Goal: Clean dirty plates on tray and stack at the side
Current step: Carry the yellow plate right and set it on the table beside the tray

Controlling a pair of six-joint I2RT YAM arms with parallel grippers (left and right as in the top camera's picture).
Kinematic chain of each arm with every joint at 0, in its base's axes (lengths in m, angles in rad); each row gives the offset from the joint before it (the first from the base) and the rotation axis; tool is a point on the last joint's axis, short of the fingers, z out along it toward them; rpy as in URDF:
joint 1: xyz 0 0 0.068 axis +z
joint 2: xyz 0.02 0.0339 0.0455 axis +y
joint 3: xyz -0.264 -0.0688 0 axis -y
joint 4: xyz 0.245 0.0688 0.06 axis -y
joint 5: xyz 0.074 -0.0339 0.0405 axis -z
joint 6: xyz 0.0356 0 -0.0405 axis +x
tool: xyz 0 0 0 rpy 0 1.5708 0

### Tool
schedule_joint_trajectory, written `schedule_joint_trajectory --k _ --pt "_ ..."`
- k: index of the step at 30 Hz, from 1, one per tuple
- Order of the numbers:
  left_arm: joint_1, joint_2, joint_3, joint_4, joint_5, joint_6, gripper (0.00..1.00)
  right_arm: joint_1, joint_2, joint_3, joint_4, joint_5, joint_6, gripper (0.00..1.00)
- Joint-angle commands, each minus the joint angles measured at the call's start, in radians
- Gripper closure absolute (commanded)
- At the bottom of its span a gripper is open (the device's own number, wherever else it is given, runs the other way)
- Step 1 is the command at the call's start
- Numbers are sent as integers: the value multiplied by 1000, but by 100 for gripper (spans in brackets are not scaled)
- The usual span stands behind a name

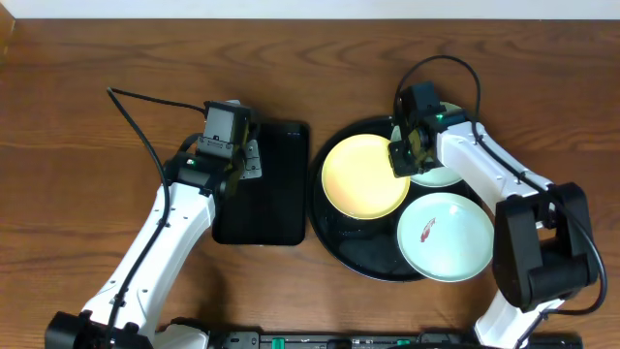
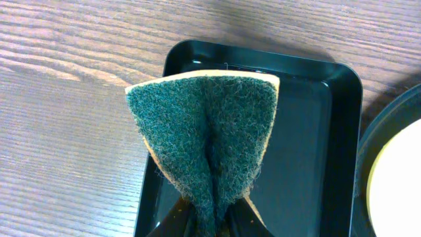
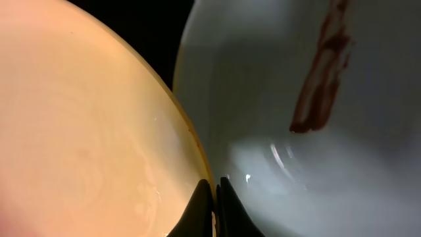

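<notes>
My right claw (image 3: pixel 214 201) sits at the right edge of the yellow plate (image 1: pixel 363 176). Its two fingers are pressed close together with that plate's rim running down between them, so I read it as clamped on the rim. The yellow plate lies in the upper left part of the round tray (image 1: pixel 327 237), right of frame centre in the overhead view. Just beside it, under the right arm, is a mint plate (image 3: pixel 276 131) with a red-brown smear (image 3: pixel 322 79). In the wrist view the two rims come close together by the fingertips. A second mint plate (image 1: pixel 446 236), also smeared near its middle, lies in the lower right of that tray.

My left claw (image 2: pixel 212 225) is clamped on a sponge (image 2: pixel 204 131), green scouring side towards the camera, folded where the fingers pinch it. It hangs over the small oblong tray (image 2: pixel 316 131), which sits left of the round one on the wooden table (image 1: pixel 87 116).
</notes>
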Motion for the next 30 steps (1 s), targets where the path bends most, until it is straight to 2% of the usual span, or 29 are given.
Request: schedule_joint_trajectory --k 1,12,20,30 --pt "5 -12 19 0 -2 5 86 -5 -90 27 -3 13 -21 99" --pt "5 -12 19 0 -3 5 86 0 -335 29 -96 12 97 99" --pt "5 -12 19 -3 -3 5 85 23 -344 29 -113 113 92 99" --pt "5 -12 19 -5 -3 5 86 118 -344 29 -113 219 97 99"
